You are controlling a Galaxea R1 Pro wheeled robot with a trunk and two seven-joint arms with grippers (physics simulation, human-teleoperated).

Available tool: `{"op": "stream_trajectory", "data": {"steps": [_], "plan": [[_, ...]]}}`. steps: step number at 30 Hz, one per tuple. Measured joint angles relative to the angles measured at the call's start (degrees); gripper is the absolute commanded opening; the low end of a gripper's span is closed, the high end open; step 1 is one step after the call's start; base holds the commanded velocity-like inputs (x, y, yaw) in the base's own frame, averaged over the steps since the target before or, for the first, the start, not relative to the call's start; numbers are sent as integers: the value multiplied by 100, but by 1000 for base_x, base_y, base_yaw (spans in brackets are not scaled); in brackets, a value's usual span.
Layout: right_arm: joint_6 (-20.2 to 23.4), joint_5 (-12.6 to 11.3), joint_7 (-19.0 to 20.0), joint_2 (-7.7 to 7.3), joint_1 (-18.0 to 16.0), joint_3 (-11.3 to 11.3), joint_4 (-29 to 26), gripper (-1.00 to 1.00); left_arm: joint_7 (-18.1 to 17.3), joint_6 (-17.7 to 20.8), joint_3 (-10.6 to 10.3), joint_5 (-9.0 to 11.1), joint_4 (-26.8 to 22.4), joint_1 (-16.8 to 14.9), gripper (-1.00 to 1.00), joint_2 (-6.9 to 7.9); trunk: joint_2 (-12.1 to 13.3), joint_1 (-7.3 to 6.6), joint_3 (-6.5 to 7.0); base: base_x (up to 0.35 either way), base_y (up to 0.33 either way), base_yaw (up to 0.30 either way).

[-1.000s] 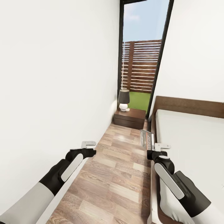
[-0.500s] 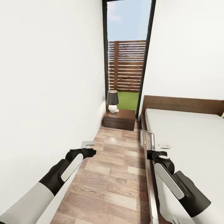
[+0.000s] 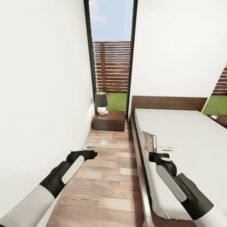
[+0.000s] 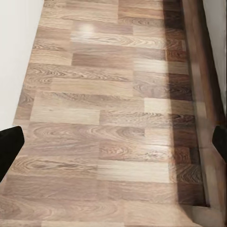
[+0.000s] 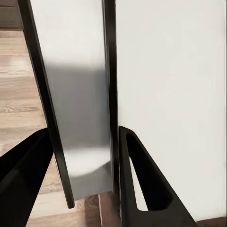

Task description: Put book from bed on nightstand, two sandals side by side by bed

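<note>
Book [image 3: 149, 142] in whitish-grey with orange and black print is pinched upright in the right gripper [image 3: 157, 150], right of centre in the head view, above the left edge of the bed [image 3: 189, 142]. In the right wrist view the book [image 5: 78, 104] is seen edge-on, clamped between the two dark fingers [image 5: 142, 189], with the pale mattress [image 5: 175, 94] behind it and wood floor on the other side.

The left gripper [image 3: 90, 148] is held out over the plank floor [image 3: 110, 176] at lower left of the head view, close to the white wall [image 3: 37, 94]; whether it is spread or pressed together cannot be told there. In the left wrist view its dark fingertips [image 4: 9, 146] appear at opposite edges of the picture, wide apart, with nothing between them but floor [image 4: 104, 118] and the bed's wooden side rail [image 4: 208, 94].

At centre of the head view a dark-brown nightstand [image 3: 108, 121] with two drawers stands beside the headboard [image 3: 170, 102]; on its top a lamp [image 3: 101, 103] with a dark shade and white base is carried. Behind it a tall window [image 3: 112, 56] shows a slatted fence, grass and sky.
</note>
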Motion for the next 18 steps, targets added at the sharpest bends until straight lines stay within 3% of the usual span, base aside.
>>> {"op": "stream_trajectory", "data": {"steps": [7,18], "plan": [[9,-3,0,-5,0,-1,-13,-100,0,-1,-7,2,-1,1,100,-5,0,-2,0,71,0,-247],[9,5,-1,-5,-2,0,-8,-100,3,-1,-6,2,-3,2,100,-5,-1,-3,0,298,57,-33]]}}
